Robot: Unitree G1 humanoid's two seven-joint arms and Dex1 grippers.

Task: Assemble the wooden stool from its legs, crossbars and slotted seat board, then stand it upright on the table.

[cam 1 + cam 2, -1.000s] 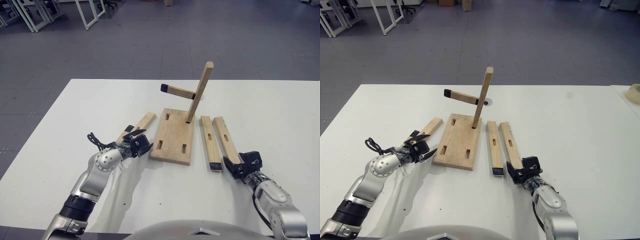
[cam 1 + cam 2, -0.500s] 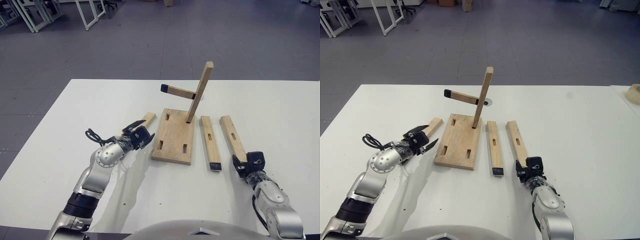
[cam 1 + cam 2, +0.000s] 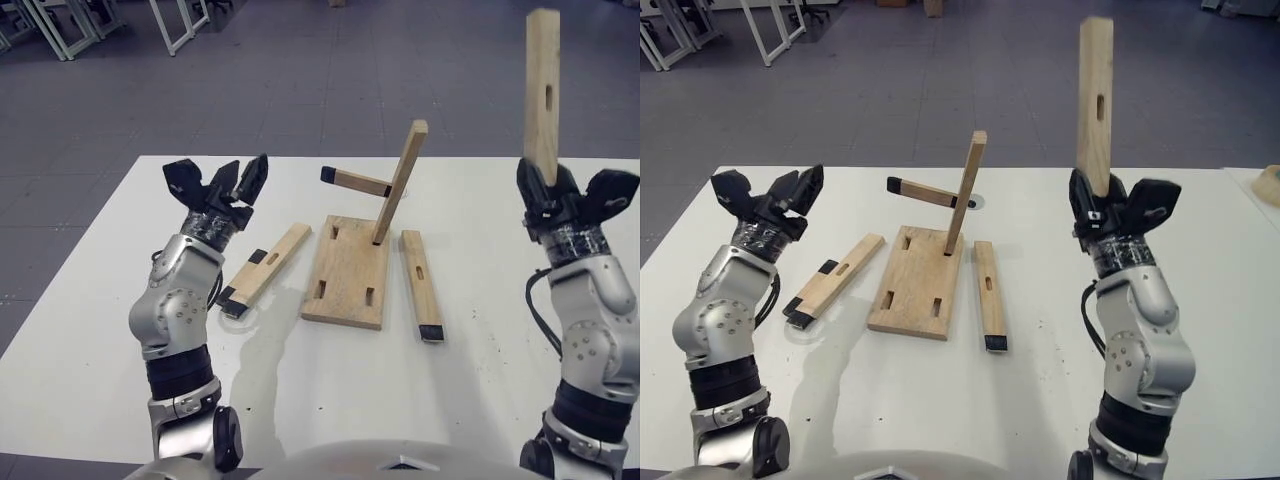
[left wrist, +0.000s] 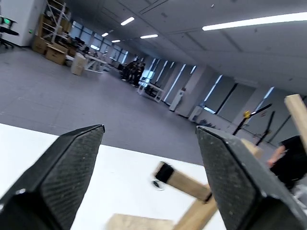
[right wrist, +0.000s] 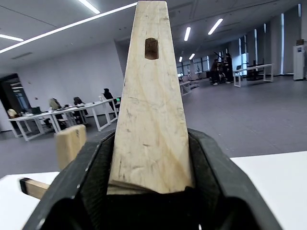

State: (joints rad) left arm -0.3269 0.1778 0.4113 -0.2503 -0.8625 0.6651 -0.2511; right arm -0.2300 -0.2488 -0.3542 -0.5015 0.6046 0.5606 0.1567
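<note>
Right hand (image 3: 570, 196) was raised over the right side of the surface (image 3: 120, 260), clamped on the lower end of a leg (image 3: 543, 95). The leg was held upright: pale wood, flat-sided, one dark slot in its upper half.

Left hand (image 3: 220, 172) was raised on the left, fingers spread wide, holding nothing.

Seat board (image 3: 345, 275) lay flat mid-surface: a light wooden rectangle with slots near its corners, three of them open.

Left leg (image 3: 268, 264) lay just beside the board's left edge, angled, with a black cap at its near end and a dark slot farther up. Right leg (image 3: 418, 272) lay just beside the board's right edge, roughly parallel to it, black cap nearest, slot midway.

Standing leg (image 3: 400, 183) rose from the board's far right slot, tilted to the right. A crossbar (image 3: 358, 182) stuck out of it to the left, above the surface, black-tipped.
</note>
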